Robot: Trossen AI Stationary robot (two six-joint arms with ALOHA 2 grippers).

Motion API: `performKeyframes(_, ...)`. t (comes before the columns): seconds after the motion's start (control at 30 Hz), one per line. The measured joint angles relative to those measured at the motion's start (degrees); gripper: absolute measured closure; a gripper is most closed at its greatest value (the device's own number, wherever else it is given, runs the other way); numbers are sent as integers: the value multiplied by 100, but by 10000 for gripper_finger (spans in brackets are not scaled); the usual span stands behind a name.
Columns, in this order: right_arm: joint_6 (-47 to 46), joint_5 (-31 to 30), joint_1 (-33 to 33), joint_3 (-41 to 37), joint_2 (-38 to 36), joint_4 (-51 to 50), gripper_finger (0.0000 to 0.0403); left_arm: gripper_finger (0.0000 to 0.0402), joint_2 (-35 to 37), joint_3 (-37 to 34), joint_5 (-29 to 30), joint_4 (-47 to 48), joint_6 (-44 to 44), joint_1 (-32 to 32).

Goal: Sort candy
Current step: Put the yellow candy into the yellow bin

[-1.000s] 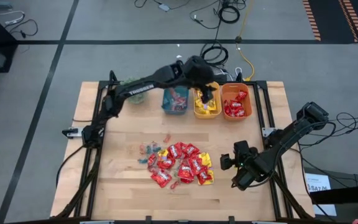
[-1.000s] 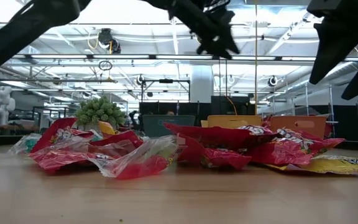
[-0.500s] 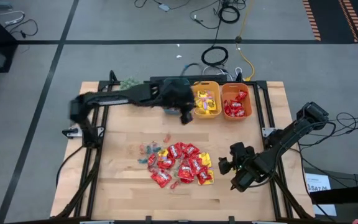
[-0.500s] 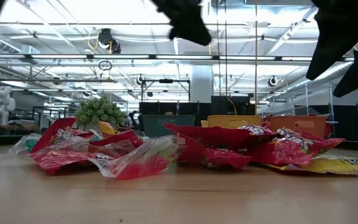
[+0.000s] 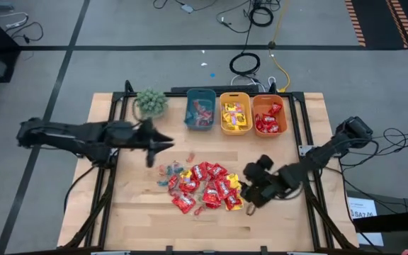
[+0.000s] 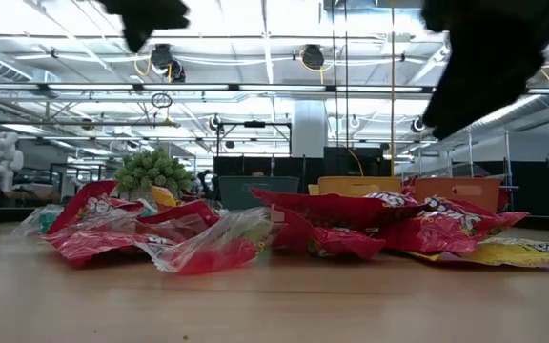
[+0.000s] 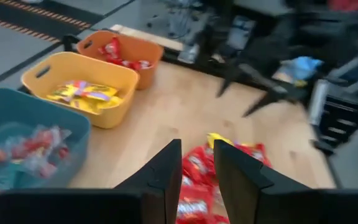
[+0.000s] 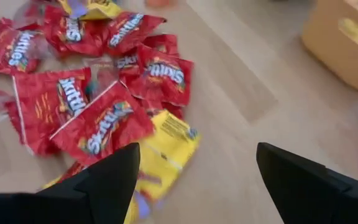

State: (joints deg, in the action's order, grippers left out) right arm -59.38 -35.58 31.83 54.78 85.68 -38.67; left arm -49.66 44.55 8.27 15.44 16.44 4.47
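Candy pile [image 5: 202, 185] sits mid-table, w/ red Skittles packets [image 8: 107, 124] on top. Right gripper [image 5: 252, 190] hangs wide open just beside it: drop on 1 packet only. Left gripper [image 7: 194, 165], fingers nearly closed & empty, is near the pile.

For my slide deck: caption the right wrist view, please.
Open right gripper hovers over red Skittles packets and a yellow packet on the wooden table.
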Motion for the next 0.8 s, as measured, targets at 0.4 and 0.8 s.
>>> performKeyframes(0.4, 929, 2539, -1525, 0, 1462, 1046, 90, 299, 1489, -664, 105, 101, 276, 470)
performKeyframes(0.8, 537, 3453, -1849, 314, 1274, -221, 378, 299, 1504, -671, 105, 1447, 258, 466)
